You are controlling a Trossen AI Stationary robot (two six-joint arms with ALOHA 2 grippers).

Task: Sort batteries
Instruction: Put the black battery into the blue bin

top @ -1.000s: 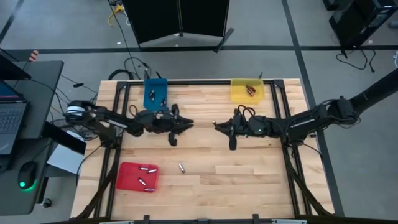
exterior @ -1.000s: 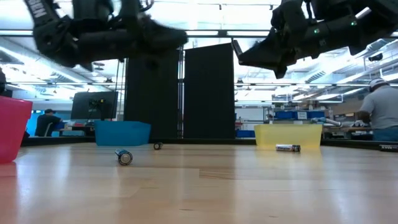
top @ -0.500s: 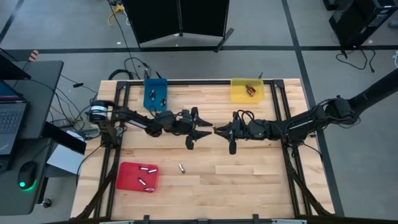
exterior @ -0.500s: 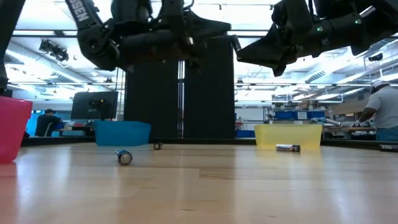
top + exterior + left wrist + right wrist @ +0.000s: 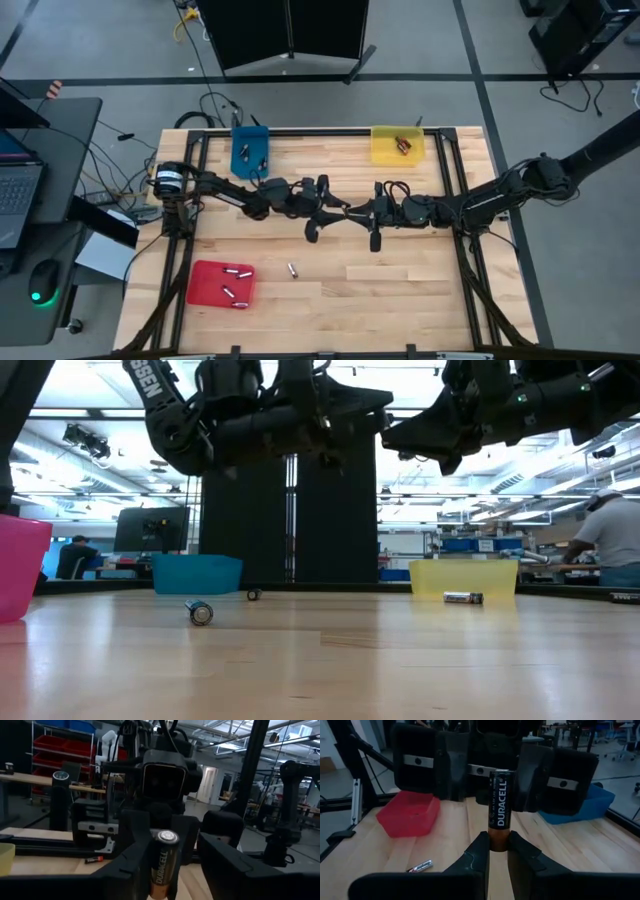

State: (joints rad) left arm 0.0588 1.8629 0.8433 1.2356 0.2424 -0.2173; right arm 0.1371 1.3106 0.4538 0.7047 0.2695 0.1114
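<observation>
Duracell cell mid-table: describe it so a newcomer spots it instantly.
Above the middle of the wooden table, the two arms meet tip to tip. The right pincer grips the Duracell cell by its copper end, black end toward the open left pincer. Unlike the other batteries, it is held in the air.

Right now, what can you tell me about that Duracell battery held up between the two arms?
The Duracell battery is a black cylinder with a copper-brown end and a silvery cap. The right gripper has its jaws shut on the copper end, well above the wooden table at mid-table. The left gripper faces it with jaws spread on both sides, not yet pinching.
</observation>
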